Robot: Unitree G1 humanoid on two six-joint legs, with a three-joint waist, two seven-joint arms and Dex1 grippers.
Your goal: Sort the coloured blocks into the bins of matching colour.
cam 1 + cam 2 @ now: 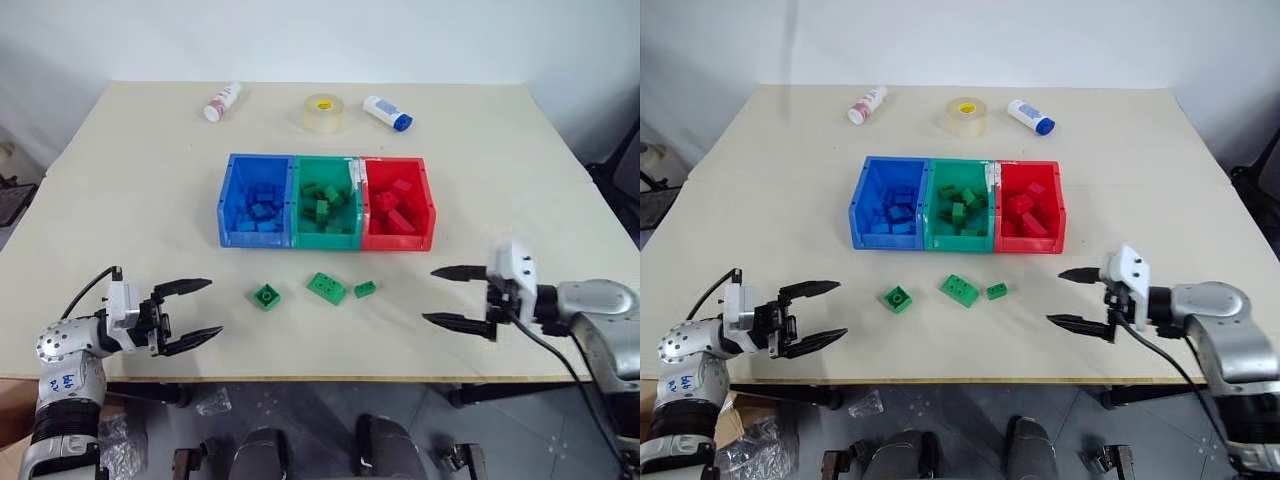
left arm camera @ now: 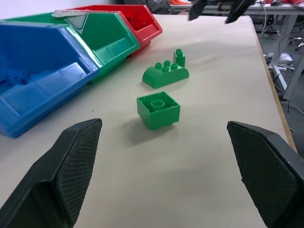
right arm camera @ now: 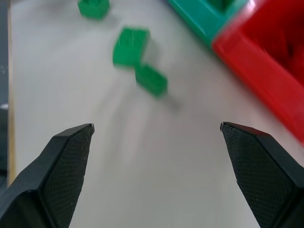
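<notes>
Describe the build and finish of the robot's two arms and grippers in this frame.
Both arms are silver-grey metal with rounded joint housings. Each ends in a white wrist block carrying the left gripper and the right gripper, both with two black tapered fingers whose inner pads have a fine cross-hatch texture. Black cables run along each forearm. The left arm bears a small label with blue writing.

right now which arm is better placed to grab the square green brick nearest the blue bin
Left. The square green studded plastic brick lies on the left of the three loose bricks, closest to the open left end effector. The open right end effector sits beyond the small green brick and the larger one.
</notes>
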